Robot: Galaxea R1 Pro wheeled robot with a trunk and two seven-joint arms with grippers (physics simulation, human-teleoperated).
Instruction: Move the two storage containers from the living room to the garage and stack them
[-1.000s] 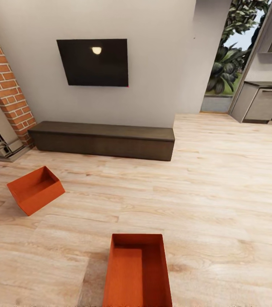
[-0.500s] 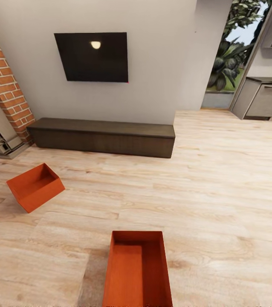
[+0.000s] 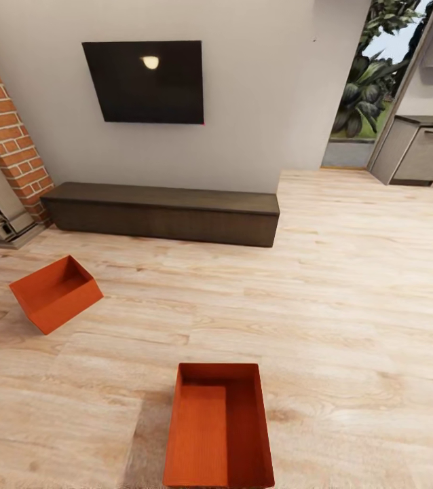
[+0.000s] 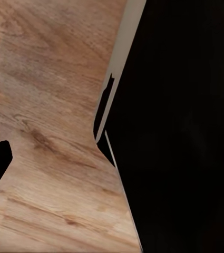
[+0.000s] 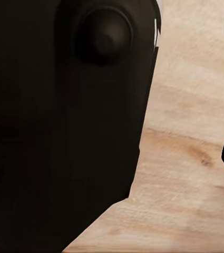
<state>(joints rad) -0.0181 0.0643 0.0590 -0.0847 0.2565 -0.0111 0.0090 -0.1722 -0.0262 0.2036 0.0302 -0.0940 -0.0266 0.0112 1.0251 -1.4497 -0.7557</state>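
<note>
Approach stage is judged under way: neither storage container is lifted. The near container (image 3: pixel 218 426) lies on the plank floor (image 3: pixel 352 305) directly ahead, the second container (image 3: pixel 55 293) tilted near the fireplace (image 3: pixel 3 156). Both end effectors are empty. Closing in and lowering both arms is required next.

the two bins (image 3: pixel 218 426) (image 3: pixel 55 293) look like smooth orange plastic on a pale wood plank floor (image 3: pixel 352 292); the tv (image 3: pixel 143 81) is shiny black.

One storage container (image 3: pixel 218 428) lies well before the bench (image 3: pixel 162 213); the other (image 3: pixel 55 293) lies before the bench's left end.
</note>
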